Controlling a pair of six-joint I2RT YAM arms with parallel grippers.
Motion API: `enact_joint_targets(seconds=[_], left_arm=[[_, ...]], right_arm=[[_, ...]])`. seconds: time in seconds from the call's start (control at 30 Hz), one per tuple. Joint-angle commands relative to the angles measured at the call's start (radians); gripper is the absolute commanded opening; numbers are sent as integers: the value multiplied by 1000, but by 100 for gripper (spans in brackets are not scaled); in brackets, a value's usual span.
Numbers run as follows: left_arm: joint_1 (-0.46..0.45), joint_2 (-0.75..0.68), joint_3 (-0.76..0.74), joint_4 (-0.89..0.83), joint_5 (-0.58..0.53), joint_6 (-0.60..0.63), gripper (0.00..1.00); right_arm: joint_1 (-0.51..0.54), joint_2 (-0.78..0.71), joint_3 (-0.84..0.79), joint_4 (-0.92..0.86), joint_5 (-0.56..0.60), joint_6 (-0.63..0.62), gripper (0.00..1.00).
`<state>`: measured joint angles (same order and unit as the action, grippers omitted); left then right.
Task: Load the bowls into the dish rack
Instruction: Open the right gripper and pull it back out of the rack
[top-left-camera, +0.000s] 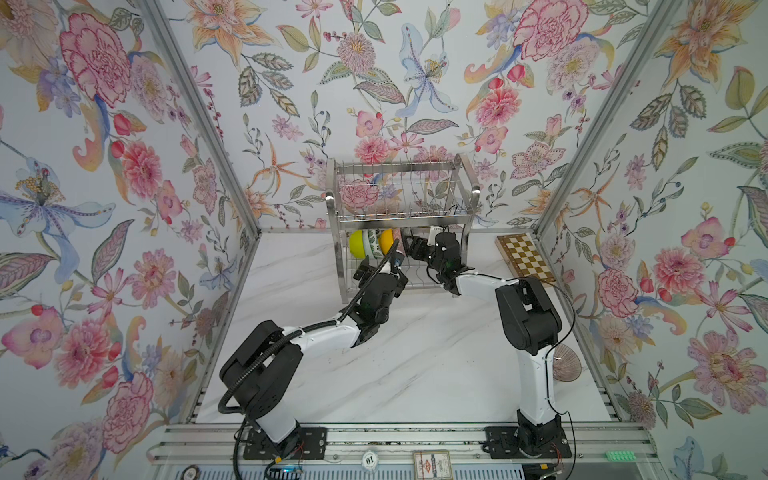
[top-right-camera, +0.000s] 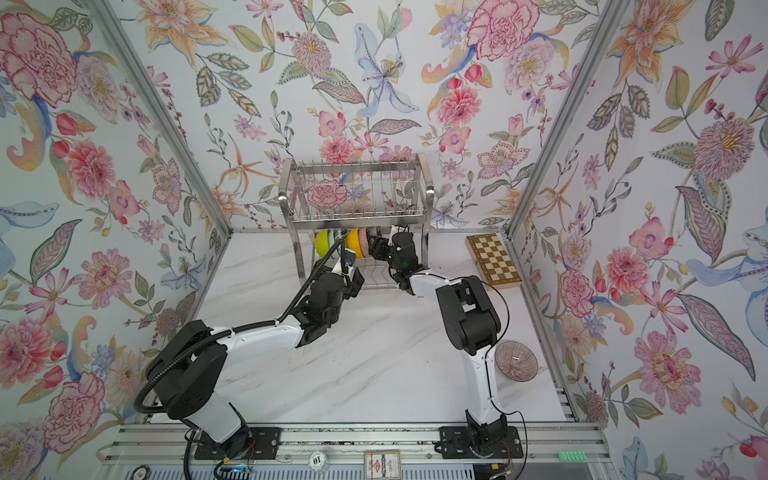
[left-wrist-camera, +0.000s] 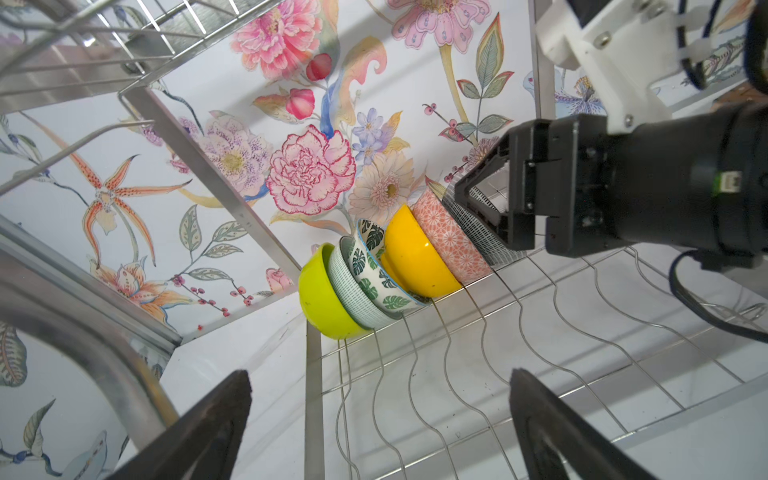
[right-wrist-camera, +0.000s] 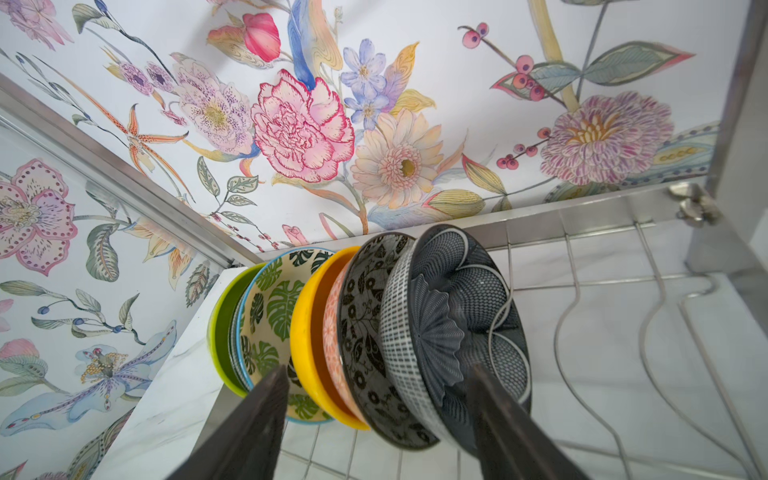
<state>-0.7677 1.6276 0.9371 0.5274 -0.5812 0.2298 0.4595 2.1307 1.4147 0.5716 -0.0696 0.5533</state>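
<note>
The steel dish rack stands at the back of the table. In its lower tier several bowls stand on edge in a row: lime, green-leaf, orange-yellow, coral, black-white floral and dark navy. My right gripper is open. Its fingers straddle the row, one in front of the navy bowl's inner face. My left gripper is open and empty over the wavy wires beside the row. A pink lined bowl lies on the table by the right arm's base.
A wooden chessboard lies at the back right beside the rack. The rack's upper tier overhangs both grippers. A card and a round token sit on the front rail.
</note>
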Motion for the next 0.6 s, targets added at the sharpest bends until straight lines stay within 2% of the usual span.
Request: enact_joint_targets(seconds=[0.0, 0.1, 0.27, 0.3, 0.33, 0.5, 0.57], left_arm=[[11, -117, -36, -121, -24, -158, 99], [13, -196, -79, -184, -20, -243, 99], [12, -292, -134, -281, 33, -361, 99], [13, -308, -141, -305, 45, -386, 99], [13, -320, -146, -325, 56, -407, 99], [10, -376, -178, -377, 87, -495, 99], [9, -404, -204, -367, 96, -521, 99]], right_arm=[[17, -73, -53, 35, 36, -38, 71], [28, -113, -103, 41, 43, -52, 72], [52, -184, -178, 22, 52, -96, 84], [57, -198, -190, 14, 59, -102, 89], [63, -219, -209, 3, 70, -106, 99], [83, -314, -277, -86, 131, -136, 99], [122, -353, -293, -153, 168, -155, 98]])
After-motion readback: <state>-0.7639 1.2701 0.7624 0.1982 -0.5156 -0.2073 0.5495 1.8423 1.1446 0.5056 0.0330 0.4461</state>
